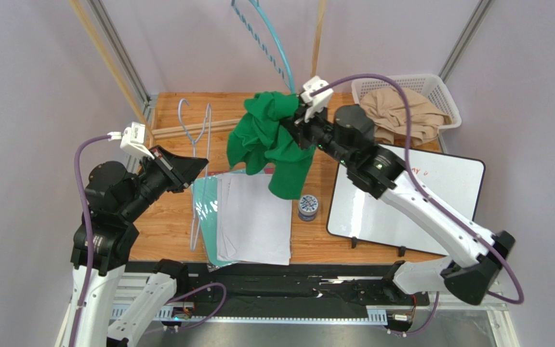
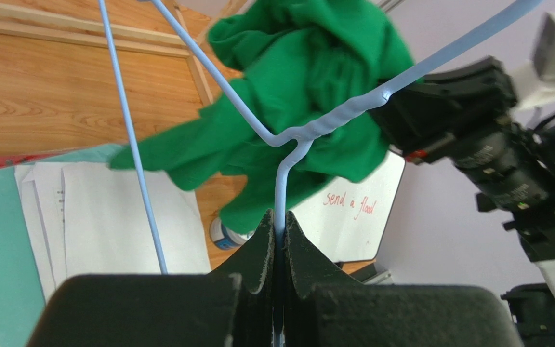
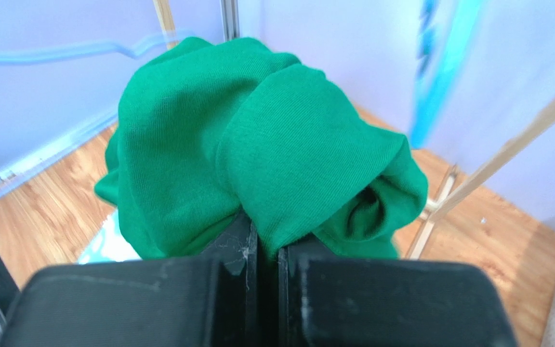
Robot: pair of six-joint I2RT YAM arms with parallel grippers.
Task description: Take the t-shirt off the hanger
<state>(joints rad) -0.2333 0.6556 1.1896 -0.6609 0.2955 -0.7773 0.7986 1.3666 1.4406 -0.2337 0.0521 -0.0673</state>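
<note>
- We clench the hanger point(image 2: 331, 119) wire in our left jaws.
- Our right jaws grasp the bunched green shirt point(image 3: 259, 144).
- The shirt hangs above the worktop point(image 1: 164, 210) and papers point(image 1: 255, 217), right of the hanger.

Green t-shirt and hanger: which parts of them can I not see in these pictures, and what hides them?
- Right wrist view: the pinched fold of the green t-shirt is hidden between the right fingers.
- Left wrist view: the hanger wire below its twisted neck disappears between the left fingers; its arms run off the top edge.
- Top view: the t-shirt is bunched, so neck and sleeves cannot be told apart.
</note>
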